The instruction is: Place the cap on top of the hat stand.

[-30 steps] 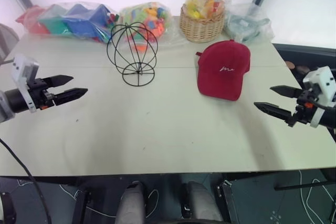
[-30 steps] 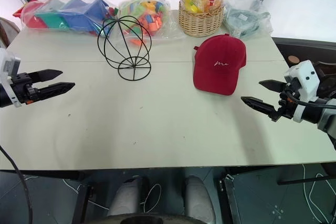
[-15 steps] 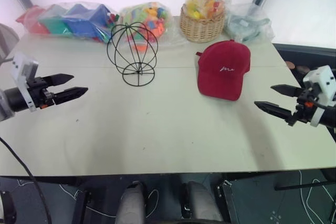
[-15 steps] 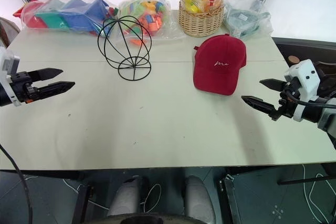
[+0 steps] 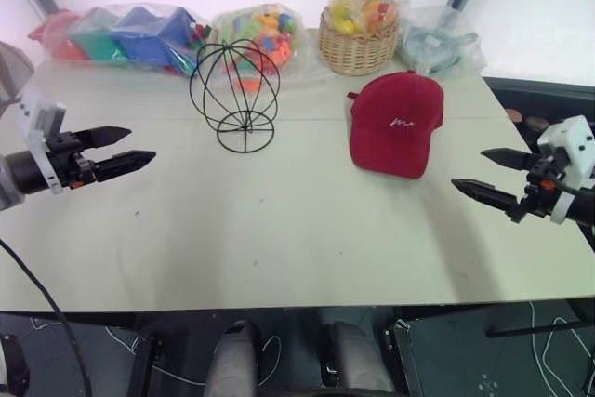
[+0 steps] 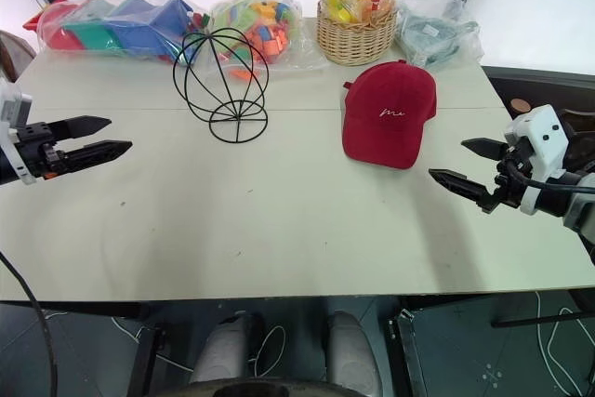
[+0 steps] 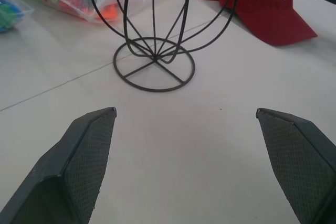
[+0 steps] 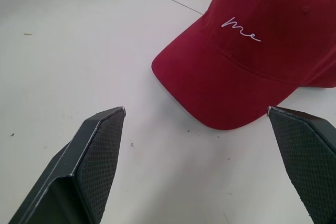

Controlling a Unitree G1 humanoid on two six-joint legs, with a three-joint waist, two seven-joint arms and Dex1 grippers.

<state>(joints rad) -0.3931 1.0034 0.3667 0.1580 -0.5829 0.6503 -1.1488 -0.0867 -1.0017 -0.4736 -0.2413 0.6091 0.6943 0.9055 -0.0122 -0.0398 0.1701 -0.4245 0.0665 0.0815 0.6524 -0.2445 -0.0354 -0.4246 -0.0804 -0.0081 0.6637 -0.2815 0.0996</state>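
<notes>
Cap [image 5: 396, 121] lies flat on the pale surface [image 5: 279, 230], right of centre in the head views, brim toward the near edge, white script on the front panel facing up. Hat stand [image 5: 234, 93] sits upright at upper centre-left, well apart from the cap, nothing on it. Left gripper [image 5: 116, 152] hangs at the left edge of the frame, released, fingers spread, nothing between them, pointing toward the stand. Right gripper [image 5: 488, 177] hangs at the right edge, likewise spread wide and empty, aimed at the cap but not touching it. No grasp made yet, by my reading. Risks from here: the cap is soft and lies flat, so a finger sliding under the brim may push it across the smooth surface instead of lifting it; pinching only the crown fabric could let it sag and fold. The stand is thin wire on a light ring base [image 7: 154, 71], so a bump from a finger or a dragged brim would likely tip it or shove it toward the bags of toys [image 5: 186, 34] behind. A cap lowered off-centre may slide down the round cage and drop. The wicker basket [image 5: 357, 42] stands near the cap's back, so a high approach from that side could knock it.
</notes>
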